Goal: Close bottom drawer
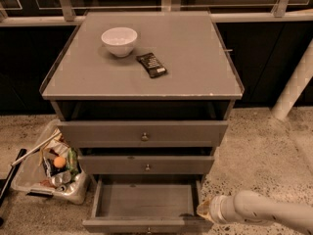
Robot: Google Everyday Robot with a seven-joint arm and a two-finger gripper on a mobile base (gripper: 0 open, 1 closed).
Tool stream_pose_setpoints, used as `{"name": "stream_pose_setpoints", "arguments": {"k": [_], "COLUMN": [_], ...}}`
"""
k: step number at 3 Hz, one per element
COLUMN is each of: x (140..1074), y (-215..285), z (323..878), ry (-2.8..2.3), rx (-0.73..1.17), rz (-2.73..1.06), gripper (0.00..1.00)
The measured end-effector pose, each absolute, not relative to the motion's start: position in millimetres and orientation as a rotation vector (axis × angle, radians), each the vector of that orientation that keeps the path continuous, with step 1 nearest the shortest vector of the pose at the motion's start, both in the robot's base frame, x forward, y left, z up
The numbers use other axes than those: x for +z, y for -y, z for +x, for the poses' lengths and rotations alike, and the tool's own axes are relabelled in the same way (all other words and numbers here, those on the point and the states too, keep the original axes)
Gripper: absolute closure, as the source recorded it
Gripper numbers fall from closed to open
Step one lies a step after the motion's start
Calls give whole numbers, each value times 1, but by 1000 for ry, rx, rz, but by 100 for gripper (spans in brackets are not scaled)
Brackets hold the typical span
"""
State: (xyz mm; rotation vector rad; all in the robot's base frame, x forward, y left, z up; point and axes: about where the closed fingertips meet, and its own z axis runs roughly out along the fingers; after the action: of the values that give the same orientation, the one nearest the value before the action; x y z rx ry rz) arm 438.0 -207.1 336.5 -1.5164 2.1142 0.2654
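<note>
The bottom drawer (146, 200), a grey wooden drawer with the thinnest front panel of the three, is at the foot of the grey cabinet and stands pulled far out toward the camera. Its plain grey inside is visible, and its small round metal knob (148, 229) is at the lower edge of the view. The gripper (207, 209) is low at the right, just beside the right front corner of this drawer, outside the drawer wall. From this view I cannot tell if it touches the wood, and I also cannot tell if the gripper is wide or narrow. The pale, rounded robot arm (266, 213) goes from it to the right edge of the view, close over the floor.

Above the bottom drawer is the mid-sized grey drawer front (146, 164), and above that the tallest grey drawer front (143, 132); both stand a little out from the cabinet, with a dark gap over each one. On the flat grey cabinet top (195, 48) stand a white round bowl (119, 40) and, near it to the right, a dark flat rectangular packet (151, 64).

At the left of the cabinet, on the floor, is a clear plastic bin (73, 192) filled with mixed items, among them a small orange ball (59, 161). The floor (264, 146) is speckled stone, beige in colour. Behind the cabinet is a dark wall with pale metal rails (66, 1), and at the right a white tilted pole (296, 82) reaches the floor.
</note>
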Motion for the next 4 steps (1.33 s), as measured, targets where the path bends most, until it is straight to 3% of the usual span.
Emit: {"name": "stream_pose_setpoints", "arguments": {"k": [4], "x": [190], "y": [171], "z": [376], "ry": [-2041], "rx": [571], "rz": [-1580], "gripper": [100]}}
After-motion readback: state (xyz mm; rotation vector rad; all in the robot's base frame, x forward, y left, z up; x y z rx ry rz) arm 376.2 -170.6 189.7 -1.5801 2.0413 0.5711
